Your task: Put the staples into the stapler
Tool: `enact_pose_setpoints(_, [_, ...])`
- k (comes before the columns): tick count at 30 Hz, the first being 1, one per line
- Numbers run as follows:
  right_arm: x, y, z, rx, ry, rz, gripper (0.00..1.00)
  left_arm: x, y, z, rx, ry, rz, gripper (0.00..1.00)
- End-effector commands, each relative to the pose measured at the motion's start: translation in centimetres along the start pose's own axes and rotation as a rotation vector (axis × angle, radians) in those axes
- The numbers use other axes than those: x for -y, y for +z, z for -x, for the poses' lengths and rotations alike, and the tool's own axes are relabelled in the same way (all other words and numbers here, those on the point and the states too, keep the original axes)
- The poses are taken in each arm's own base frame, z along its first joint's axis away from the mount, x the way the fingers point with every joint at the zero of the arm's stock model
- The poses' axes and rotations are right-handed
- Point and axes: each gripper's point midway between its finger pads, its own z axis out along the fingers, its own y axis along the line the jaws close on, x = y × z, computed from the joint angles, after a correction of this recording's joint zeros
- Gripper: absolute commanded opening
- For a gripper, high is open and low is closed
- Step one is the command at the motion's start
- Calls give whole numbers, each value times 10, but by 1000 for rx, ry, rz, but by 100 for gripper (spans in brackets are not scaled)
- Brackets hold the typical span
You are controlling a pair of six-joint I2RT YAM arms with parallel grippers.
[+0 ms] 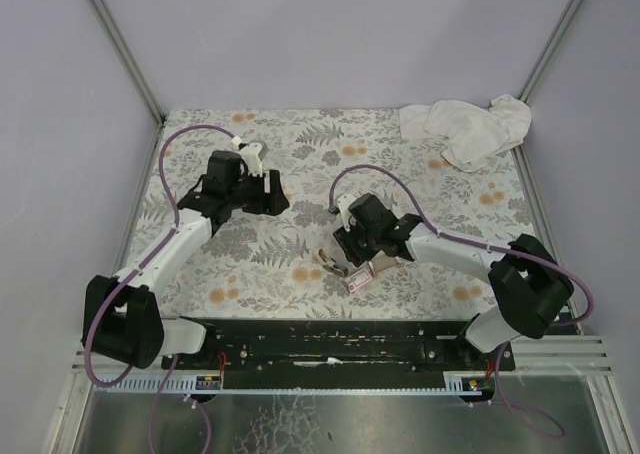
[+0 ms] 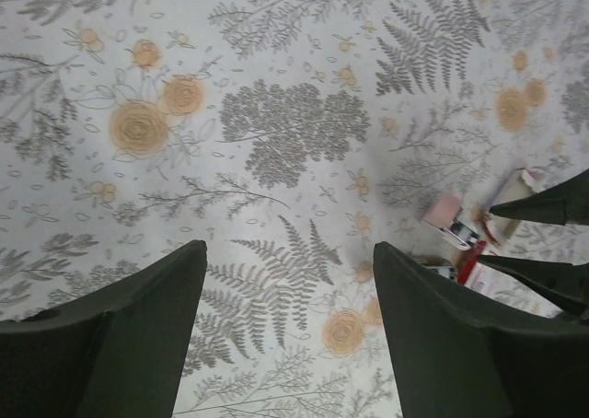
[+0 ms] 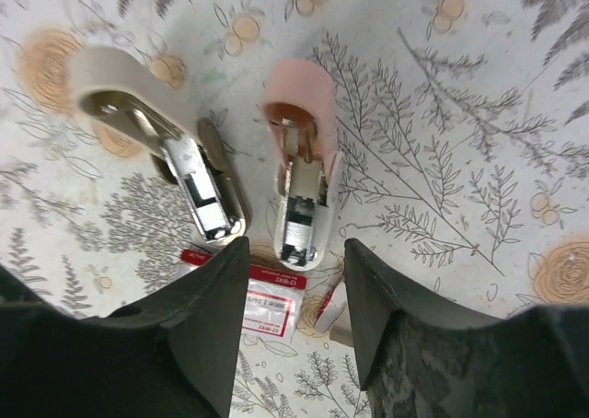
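Right gripper (image 3: 296, 252), jaws apart and empty, should pinch the flat pink-and-maroon cardboard staples box (image 3: 269, 309) squarely, at six o'clock of the opened pink-and-cream stapler (image 3: 299, 114); left gripper (image 2: 290, 250) hangs open.

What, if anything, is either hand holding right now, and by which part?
Nothing is held. The left hand is open over the table; the right hand is open above the stapler.

White cloth (image 1: 470, 129), crumpled, at the far right corner of the worktop (image 1: 250, 264), beyond and right of the right end effector (image 1: 348, 262), well apart from it. Worktop print of grey ferns and orange blooms lies bare beneath the left end effector (image 2: 287, 252).
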Motion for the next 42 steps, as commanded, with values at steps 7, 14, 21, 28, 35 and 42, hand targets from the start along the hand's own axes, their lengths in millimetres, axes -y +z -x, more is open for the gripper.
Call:
enact_pose_setpoints(7, [-12,-53,52,185,257,5,54,62,-9,-28,5,-128,-219,72])
enact_pose_setpoints(14, [-28,-51,29,185,642,60,53,104,-7,-65,-37,-251,-363,72])
enact_pose_setpoints(21, [-47,-26,11,122,729,159,44,109,4,-80,-69,-294,-398,72])
enact_pose_setpoints(28, [-46,-13,11,102,709,144,41,112,16,-88,-116,-277,-407,72])
enact_pose_setpoints(35, [-47,2,5,69,706,146,37,118,25,-94,-158,-241,-415,72])
enact_pose_setpoints(42, [-46,7,4,60,700,138,37,121,33,-96,-178,-228,-418,72])
